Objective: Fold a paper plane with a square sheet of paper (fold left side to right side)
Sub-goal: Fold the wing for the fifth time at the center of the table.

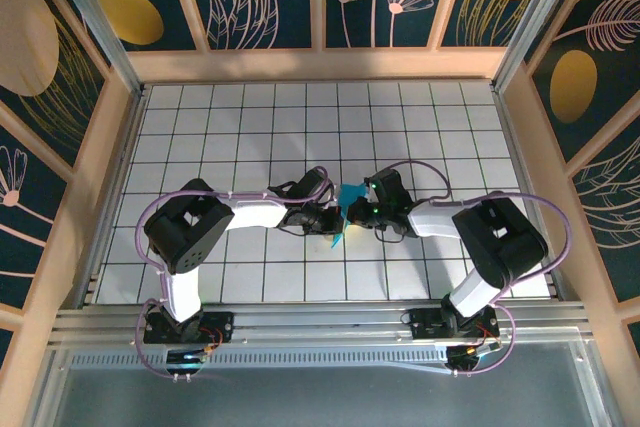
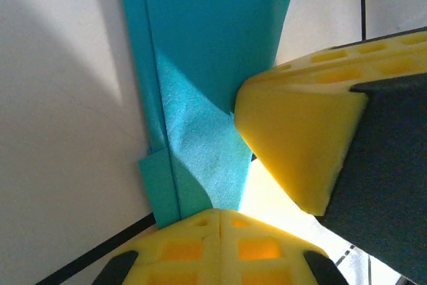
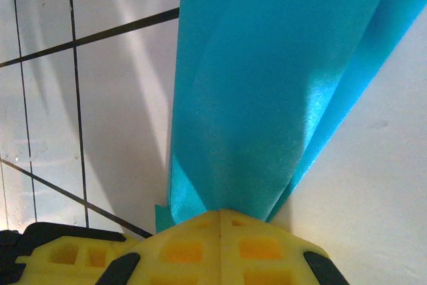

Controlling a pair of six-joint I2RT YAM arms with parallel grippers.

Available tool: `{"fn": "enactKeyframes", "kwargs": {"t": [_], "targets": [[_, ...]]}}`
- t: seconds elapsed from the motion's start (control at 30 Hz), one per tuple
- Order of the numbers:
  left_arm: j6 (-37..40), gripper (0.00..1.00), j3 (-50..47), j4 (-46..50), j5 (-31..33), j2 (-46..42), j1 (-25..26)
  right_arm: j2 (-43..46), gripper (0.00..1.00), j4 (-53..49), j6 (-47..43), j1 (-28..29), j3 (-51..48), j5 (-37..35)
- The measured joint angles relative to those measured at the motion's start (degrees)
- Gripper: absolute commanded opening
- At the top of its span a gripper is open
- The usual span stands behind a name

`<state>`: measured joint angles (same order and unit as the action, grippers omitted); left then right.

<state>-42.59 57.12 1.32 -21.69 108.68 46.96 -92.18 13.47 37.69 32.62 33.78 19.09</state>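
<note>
**Pinched from both sides at mid-surface**

Found at the centre of the top view: the turquoise paper (image 1: 347,197), already folded into a narrow, layered strip on the tiled surface (image 1: 250,117).

Clenched on it from the left of that frame with the left fingers (image 2: 193,248) and from the right with the right fingers (image 3: 253,248). No gap within either pair beyond the paper itself.

In the left wrist view, running lengthwise from the left fingers at bottom centre up to the top edge. Showing there a folded flap edge down its left side, and one finger of the other arm pressing in from the right of frame.

In the top view, lying roughly top to bottom with a slight slant, so crossing the line between the two wrists. About equally near to both arms. Hard to tell whether lifted off the tiles or resting on them.

Plenty of open tile toward the top, left and right of the top view, with the wooden walls (image 1: 110,147) well apart.

Probably best to carry the left edge rightward across that long axis. Some risk of tearing with both grips locked.
</note>
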Motion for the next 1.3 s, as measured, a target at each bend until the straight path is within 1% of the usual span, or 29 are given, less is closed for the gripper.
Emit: {"fn": "enactKeyframes", "kwargs": {"t": [0.27,0.6,1.03,1.3], "targets": [[0.59,0.00,0.24,0.20,1.25,0.00,0.04,-0.81,0.00,-0.44,-1.64,-0.11,0.92,-0.26],[0.63,0.00,0.44,0.31,2.40,0.00,0.11,-2.45,0.00,-1.75,-4.24,-5.44,3.15,0.09],[1.05,0.00,0.66,-0.07,4.26,0.02,0.09,-5.68,0.00,-4.13,-7.21,-9.31,7.32,2.60],[1.05,0.00,0.72,-0.94,5.57,0.13,0.07,-8.17,0.00,-4.98,-8.50,-11.80,9.73,6.23]]}}
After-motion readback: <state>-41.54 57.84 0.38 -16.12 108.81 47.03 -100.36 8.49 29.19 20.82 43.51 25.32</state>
